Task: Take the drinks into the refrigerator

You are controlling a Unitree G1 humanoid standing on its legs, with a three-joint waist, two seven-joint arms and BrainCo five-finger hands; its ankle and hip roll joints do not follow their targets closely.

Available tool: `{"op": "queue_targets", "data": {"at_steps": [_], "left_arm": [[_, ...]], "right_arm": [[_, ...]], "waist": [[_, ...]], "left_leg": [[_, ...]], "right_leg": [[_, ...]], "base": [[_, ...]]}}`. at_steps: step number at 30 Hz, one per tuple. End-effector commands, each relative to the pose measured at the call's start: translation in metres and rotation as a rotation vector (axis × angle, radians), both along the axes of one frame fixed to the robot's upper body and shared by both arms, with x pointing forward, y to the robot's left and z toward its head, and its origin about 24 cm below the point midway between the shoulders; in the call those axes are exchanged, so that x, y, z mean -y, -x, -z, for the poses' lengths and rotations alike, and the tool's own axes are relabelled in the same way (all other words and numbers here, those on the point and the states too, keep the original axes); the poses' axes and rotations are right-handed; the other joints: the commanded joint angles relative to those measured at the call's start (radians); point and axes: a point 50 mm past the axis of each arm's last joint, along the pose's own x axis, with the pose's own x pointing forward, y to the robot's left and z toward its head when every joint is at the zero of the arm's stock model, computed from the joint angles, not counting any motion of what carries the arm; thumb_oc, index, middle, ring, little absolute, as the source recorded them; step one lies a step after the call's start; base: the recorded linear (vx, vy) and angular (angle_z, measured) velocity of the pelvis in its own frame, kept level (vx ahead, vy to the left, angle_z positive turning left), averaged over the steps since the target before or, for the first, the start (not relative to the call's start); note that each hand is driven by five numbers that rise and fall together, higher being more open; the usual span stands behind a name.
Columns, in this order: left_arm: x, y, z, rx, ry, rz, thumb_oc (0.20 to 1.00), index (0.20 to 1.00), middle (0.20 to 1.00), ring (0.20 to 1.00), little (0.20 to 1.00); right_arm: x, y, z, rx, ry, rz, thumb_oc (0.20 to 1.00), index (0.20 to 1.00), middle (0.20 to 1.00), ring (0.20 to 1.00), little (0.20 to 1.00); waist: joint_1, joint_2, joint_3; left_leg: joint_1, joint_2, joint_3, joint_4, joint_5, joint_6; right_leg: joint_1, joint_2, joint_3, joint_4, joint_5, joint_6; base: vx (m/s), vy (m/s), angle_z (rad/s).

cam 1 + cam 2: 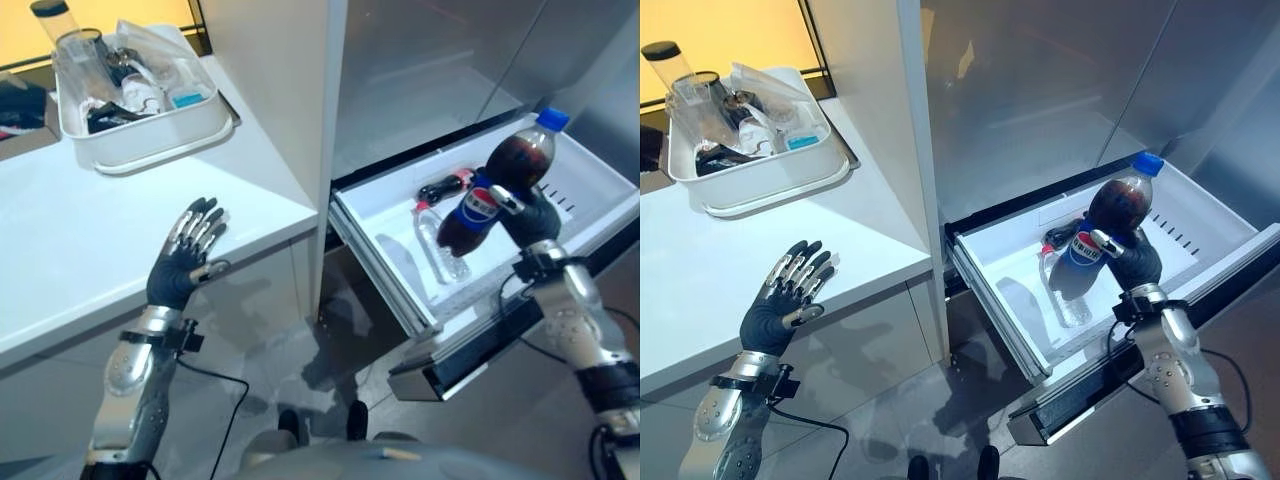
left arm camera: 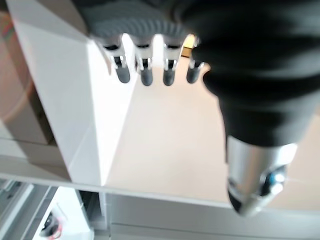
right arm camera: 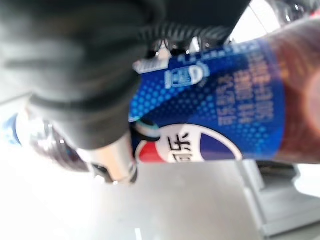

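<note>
Right hand (image 1: pixel 527 213) grips a cola bottle (image 1: pixel 497 182), tilted, blue cap up, above the open fridge drawer (image 1: pixel 372 225). In the drawer: a water bottle (image 1: pixel 440 243) and a small dark bottle (image 1: pixel 445 186), both lying down. Left hand (image 1: pixel 187 252) over the white counter (image 1: pixel 70 250), fingers straight. White tub (image 1: pixel 150 135) of clutter at the counter's back.

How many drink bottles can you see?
3. A big cola bottle held in the right hand above the open drawer, a small dark bottle and a clear water bottle lying inside. More may be hidden.
</note>
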Motion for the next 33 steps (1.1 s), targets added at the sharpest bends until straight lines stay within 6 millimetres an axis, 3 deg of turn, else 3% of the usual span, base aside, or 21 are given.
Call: {"op": "queue_targets", "data": {"at_steps": [1,8,16,17,22,26,33], "left_arm": [[0.005,-0.002,-0.012,0.052,-0.006,0.063,1.000,1.000,1.000,1.000,1.000],[0.013,-0.005,-0.020,0.087,-0.015,0.125,1.000,1.000,1.000,1.000,1.000],[0.022,-0.008,-0.032,0.145,-0.038,0.172,1.000,1.000,1.000,1.000,1.000],[0.026,-0.007,-0.038,0.171,-0.058,0.190,1.000,1.000,1.000,1.000,1.000],[0.033,-0.010,-0.051,0.233,-0.077,0.213,1.000,1.000,1.000,1.000,1.000],[0.033,-0.011,-0.057,0.260,-0.084,0.213,1.000,1.000,1.000,1.000,1.000],[0.034,-0.009,-0.073,0.333,-0.115,0.207,1.000,1.000,1.000,1.000,1.000]], "right_arm": [[-0.001,-0.022,-0.083,0.282,0.147,-0.024,0.200,0.200,0.200,0.200,0.200],[0.000,-0.032,-0.083,0.180,0.357,-0.074,0.200,0.200,0.200,0.200,0.200],[0.003,-0.036,-0.060,-0.010,0.663,-0.147,0.200,0.200,0.200,0.200,0.200],[0.005,-0.037,-0.054,-0.057,0.772,-0.150,0.200,0.200,0.200,0.200,0.200],[0.008,-0.040,-0.045,-0.106,0.932,-0.142,0.200,0.200,0.200,0.200,0.200],[0.006,-0.041,-0.038,-0.142,1.011,-0.168,0.200,0.200,0.200,0.200,0.200],[0.022,-0.046,-0.032,-0.218,1.091,-0.099,0.200,0.200,0.200,0.200,0.200]], "waist": [[0.008,-0.033,0.018],[0.017,-0.010,0.070],[0.031,0.021,0.149],[0.035,0.027,0.175],[0.037,0.036,0.216],[0.038,0.040,0.234],[0.043,0.054,0.277]], "left_leg": [[0.005,0.017,-0.050,0.001,-0.026,-0.036],[-0.046,0.018,-0.062,0.007,0.004,-0.048],[-0.107,0.020,-0.073,0.035,0.027,-0.062],[-0.127,0.022,-0.075,0.044,0.032,-0.065],[-0.163,0.029,-0.090,0.054,0.045,-0.069],[-0.181,0.032,-0.096,0.053,0.052,-0.071],[-0.215,0.036,-0.105,0.044,0.071,-0.081]], "right_leg": [[0.010,-0.043,-0.076,0.045,-0.001,0.093],[-0.041,-0.049,-0.091,0.066,0.001,0.089],[-0.095,-0.055,-0.103,0.083,0.004,0.083],[-0.116,-0.056,-0.104,0.095,0.003,0.082],[-0.156,-0.059,-0.114,0.122,-0.002,0.079],[-0.177,-0.060,-0.114,0.129,-0.002,0.078],[-0.226,-0.060,-0.120,0.148,-0.002,0.075]], "base": [[-0.04,-0.018,0.05],[-0.06,-0.025,0.12],[-0.06,-0.026,0.08],[-0.06,-0.028,0.04],[-0.06,-0.043,0.06],[-0.05,-0.037,0.11],[-0.06,-0.032,0.02]]}}
